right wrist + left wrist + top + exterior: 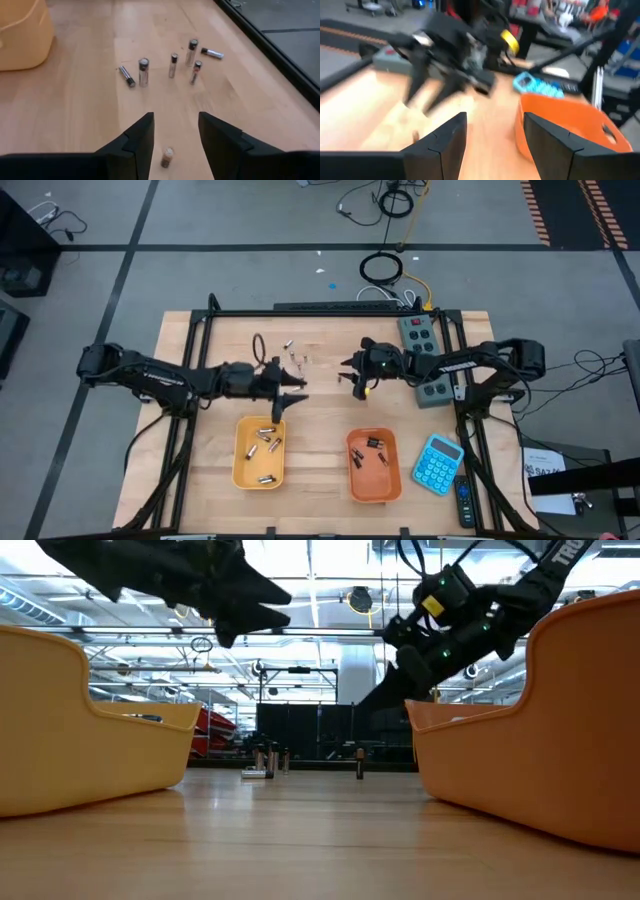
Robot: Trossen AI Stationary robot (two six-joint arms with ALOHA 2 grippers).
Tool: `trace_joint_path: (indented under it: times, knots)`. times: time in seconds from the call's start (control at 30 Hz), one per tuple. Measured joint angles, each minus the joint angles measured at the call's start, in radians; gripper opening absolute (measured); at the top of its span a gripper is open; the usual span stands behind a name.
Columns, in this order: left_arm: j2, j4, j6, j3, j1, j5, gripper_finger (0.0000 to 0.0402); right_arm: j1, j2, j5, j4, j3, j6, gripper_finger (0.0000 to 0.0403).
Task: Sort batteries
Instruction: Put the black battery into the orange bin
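grippers open – right gripper (175,137) over upright battery (167,156), left gripper (495,137) beside.

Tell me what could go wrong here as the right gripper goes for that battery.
1. The right gripper is open right over a lone upright battery; a finger brushing it could tip it and send it rolling.
2. The other loose batteries stand close together, so one knock may topple several.
3. The left gripper hovers open nearby; the arms could collide.

On a pale wooden table (320,480), a yellow tray (259,475) at left and an orange tray (373,480) at right hold silvery and dark batteries (267,442), beside a blue calculator (437,461), under black arms.
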Motion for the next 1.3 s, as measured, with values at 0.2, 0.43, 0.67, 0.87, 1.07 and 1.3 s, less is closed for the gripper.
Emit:
trace_joint_path:
  times: [0.2, 0.43, 0.67, 0.87, 1.07, 1.3]
  knots:
    - [0.0, -0.09, 0.0, -0.001, -0.14, -0.184, 0.0205, -0.067, 0.001, -0.091, 0.1, -0.079, 0.009, 0.0146]
    - [0.0, -0.086, 0.0, -0.001, -0.2, -0.219, 0.0205, -0.078, 0.001, -0.095, 0.086, -0.082, -0.005, 0.0156]
    - [0.0, -0.088, 0.0, -0.001, -0.213, -0.222, 0.0205, -0.103, 0.001, -0.092, 0.065, -0.082, 0.02, 0.0189]
    - [0.0, -0.089, 0.0, -0.001, -0.214, -0.222, 0.0205, -0.104, 0.001, -0.091, 0.062, -0.082, 0.023, 0.0198]
    - [0.0, -0.089, 0.0, -0.001, -0.214, -0.222, 0.0205, -0.104, 0.001, -0.09, 0.163, -0.135, 0.013, 0.0198]
    - [0.0, -0.089, 0.0, -0.001, -0.214, -0.222, 0.0205, -0.104, 0.001, -0.087, 0.289, -0.202, 0.013, 0.0198]
